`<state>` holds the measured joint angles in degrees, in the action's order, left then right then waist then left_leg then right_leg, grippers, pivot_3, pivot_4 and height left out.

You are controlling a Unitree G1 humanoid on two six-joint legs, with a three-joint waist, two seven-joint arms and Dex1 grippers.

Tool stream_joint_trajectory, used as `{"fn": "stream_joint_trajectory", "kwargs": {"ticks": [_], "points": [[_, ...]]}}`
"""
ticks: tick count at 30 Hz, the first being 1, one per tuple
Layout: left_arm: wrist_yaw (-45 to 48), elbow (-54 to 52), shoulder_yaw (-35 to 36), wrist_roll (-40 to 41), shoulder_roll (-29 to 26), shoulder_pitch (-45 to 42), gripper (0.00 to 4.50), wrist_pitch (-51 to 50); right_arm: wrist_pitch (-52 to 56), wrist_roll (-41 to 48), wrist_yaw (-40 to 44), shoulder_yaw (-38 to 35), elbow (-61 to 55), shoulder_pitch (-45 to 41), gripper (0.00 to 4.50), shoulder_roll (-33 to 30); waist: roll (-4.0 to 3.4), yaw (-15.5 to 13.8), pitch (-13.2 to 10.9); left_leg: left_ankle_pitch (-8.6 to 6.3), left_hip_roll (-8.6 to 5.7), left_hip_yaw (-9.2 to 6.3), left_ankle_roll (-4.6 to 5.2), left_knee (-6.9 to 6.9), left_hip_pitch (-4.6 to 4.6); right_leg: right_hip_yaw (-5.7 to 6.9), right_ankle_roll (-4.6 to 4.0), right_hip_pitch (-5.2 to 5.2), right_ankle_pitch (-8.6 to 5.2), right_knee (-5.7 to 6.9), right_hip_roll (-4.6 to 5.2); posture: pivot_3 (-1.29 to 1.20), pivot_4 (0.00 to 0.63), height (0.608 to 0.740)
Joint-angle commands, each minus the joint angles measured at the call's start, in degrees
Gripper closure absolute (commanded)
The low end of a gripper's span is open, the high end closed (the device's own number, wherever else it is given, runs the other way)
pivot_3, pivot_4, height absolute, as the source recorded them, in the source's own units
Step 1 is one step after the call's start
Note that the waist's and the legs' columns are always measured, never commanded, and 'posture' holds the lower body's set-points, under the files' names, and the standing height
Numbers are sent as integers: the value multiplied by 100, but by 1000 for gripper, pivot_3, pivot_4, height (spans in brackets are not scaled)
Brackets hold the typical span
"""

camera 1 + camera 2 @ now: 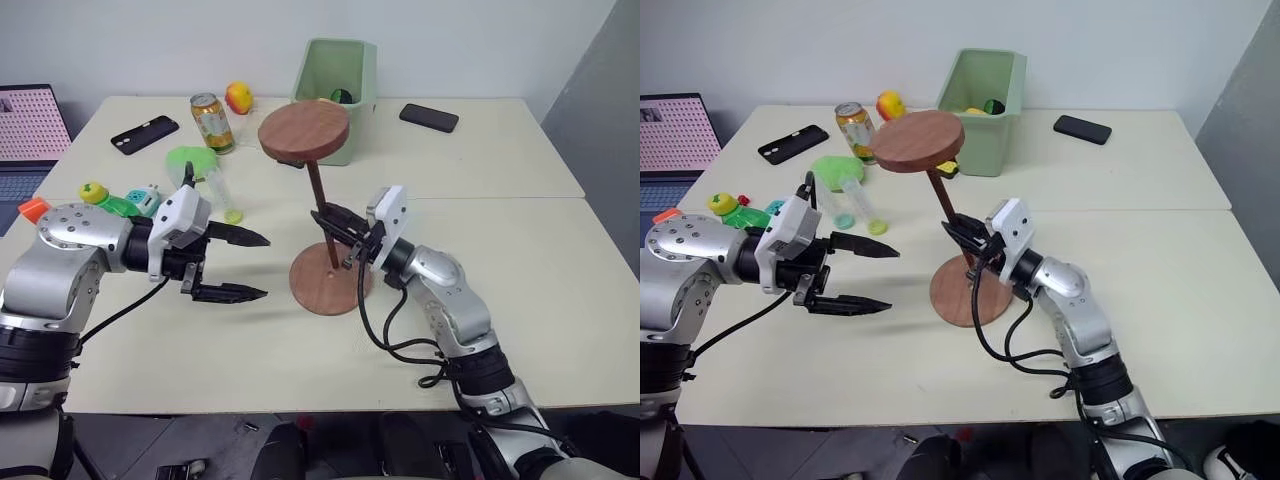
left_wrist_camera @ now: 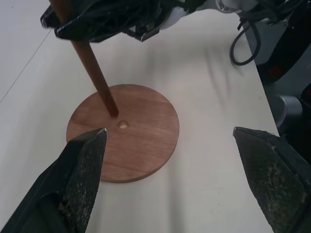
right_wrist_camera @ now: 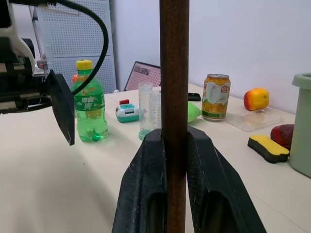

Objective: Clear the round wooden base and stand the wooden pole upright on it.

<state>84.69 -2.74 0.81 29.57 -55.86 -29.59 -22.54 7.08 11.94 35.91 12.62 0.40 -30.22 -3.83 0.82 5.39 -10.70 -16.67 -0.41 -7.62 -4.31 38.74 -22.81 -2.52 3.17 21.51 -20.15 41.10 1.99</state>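
Spanning two pale tabletops joined by a seam, the table [image 1: 520, 300] meets a plain white wall at 12 o'clock. At centre the round wooden base [image 1: 318, 288] lies bare, the wooden pole [image 1: 318, 200] tilted just above it beside the hole, pinched by the right gripper [image 1: 340, 232]. At 9 o'clock the left gripper [image 1: 245, 266] gapes empty. The green bin [image 1: 340, 70] hides most of its contents.

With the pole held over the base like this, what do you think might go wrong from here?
1. The pole tip hovers over the base beside its centre hole, not in it, so it may fall once released.
2. The pole leans and carries a wide disc on top; top-heavy, it could topple.
3. The right gripper grips about the middle of the pole, so steering the tip may push the loose base sideways while the open left gripper is off it.
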Motion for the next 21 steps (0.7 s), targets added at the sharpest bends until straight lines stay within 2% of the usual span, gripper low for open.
{"fn": "stream_joint_trajectory", "kwargs": {"ticks": [1, 21], "points": [[47, -170, 178, 112, -91, -18, 149, -53, -325, -26, 10, 13, -19, 94, 4288, 50, 0, 0, 0, 0, 0, -1, 0, 0, 0, 0, 0, 0, 0, 0, 0, 0, 150, 740], [144, -180, 133, -35, -183, 66, 149, -33, -426, -49, 121, 182, 108, 390, 4288, 32, 0, -25, 1, 0, -1, -2, 0, -1, 12, 0, 0, -13, 0, -1, 0, 0, 150, 740]]}}
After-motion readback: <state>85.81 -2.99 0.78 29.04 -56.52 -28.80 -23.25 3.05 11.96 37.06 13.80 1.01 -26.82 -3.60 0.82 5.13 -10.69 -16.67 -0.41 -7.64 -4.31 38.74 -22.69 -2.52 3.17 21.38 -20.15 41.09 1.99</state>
